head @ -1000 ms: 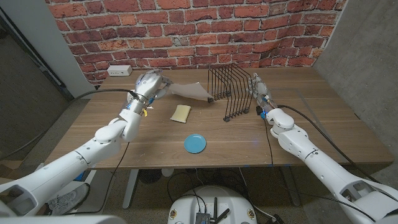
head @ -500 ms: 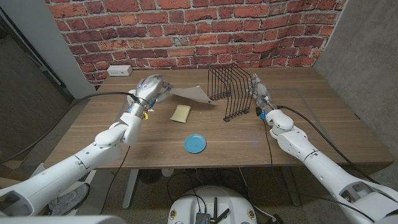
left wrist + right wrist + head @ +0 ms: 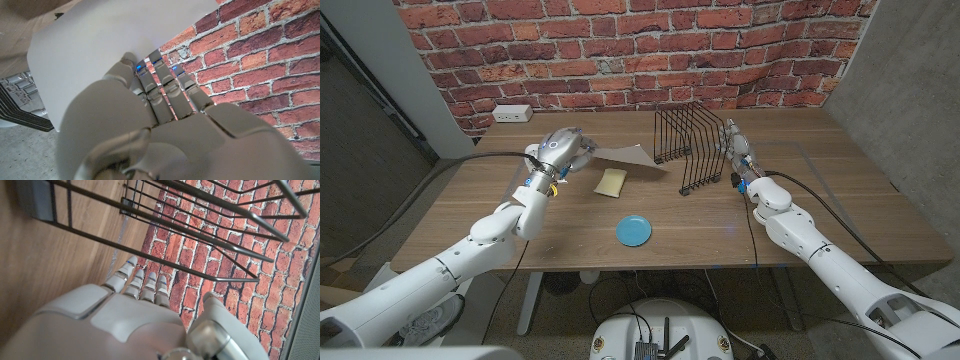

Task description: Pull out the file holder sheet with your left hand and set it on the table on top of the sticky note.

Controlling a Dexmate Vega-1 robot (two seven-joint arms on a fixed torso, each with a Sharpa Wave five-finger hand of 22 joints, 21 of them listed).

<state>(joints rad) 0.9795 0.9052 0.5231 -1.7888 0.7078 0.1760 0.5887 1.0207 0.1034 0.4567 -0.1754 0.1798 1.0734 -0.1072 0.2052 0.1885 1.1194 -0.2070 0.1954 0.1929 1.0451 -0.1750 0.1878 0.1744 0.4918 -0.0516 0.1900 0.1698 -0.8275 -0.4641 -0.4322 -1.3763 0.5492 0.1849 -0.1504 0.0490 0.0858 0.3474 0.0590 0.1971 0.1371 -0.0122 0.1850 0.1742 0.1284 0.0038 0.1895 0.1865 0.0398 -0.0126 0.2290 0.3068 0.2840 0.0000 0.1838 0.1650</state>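
1. Two hands are over the wooden counter; the left hand grasps a sheet by one end, fingers lying against the paper.
2. The sheet is in the air, out of the black wire file holder and tilted above the yellow sticky note, not touching it.
3. The right hand stands just beside the file holder's right side, its fingers straight and grasping nothing.
4. A blue plate lies near the counter's front edge.
5. A brick wall stands behind.
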